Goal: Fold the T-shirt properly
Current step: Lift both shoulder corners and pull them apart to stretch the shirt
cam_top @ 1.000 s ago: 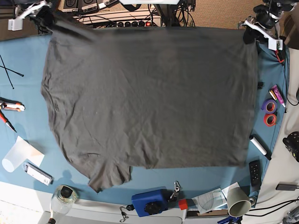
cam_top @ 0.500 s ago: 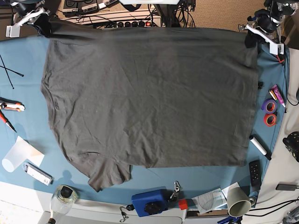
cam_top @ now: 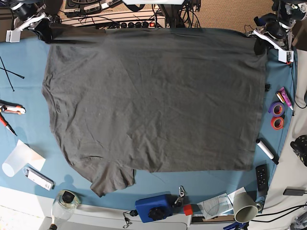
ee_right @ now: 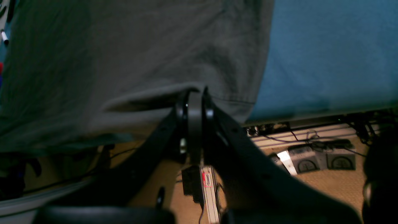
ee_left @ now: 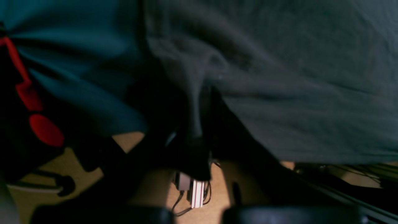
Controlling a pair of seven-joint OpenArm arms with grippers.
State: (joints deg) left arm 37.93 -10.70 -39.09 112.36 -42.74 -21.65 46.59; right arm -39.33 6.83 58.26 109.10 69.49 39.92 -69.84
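The dark grey T-shirt (cam_top: 153, 100) lies spread flat over the blue table cloth (cam_top: 24, 72), one sleeve at the near left. My left gripper (cam_top: 260, 45) is shut on the shirt's far right corner. In the left wrist view the gripper (ee_left: 195, 130) pinches a fold of dark fabric (ee_left: 295, 77). My right gripper (cam_top: 45, 29) is shut on the far left corner. In the right wrist view its jaws (ee_right: 195, 95) are closed on the shirt's hemmed edge (ee_right: 124, 56), at the table's far edge.
Tape rolls (cam_top: 277, 115), a marker (cam_top: 266, 149) and a remote (cam_top: 261, 176) lie along the right edge. A blue box (cam_top: 154, 207), a paper cup (cam_top: 244, 207) and a jar (cam_top: 66, 200) stand at the near edge. Cutters (cam_top: 12, 110) and a plastic cup (cam_top: 17, 158) lie at the left.
Both grippers have shifted slightly toward the near side with the far corners still held. The shirt's far edge now bows away between the grippers, and its right edge sits a little further right.
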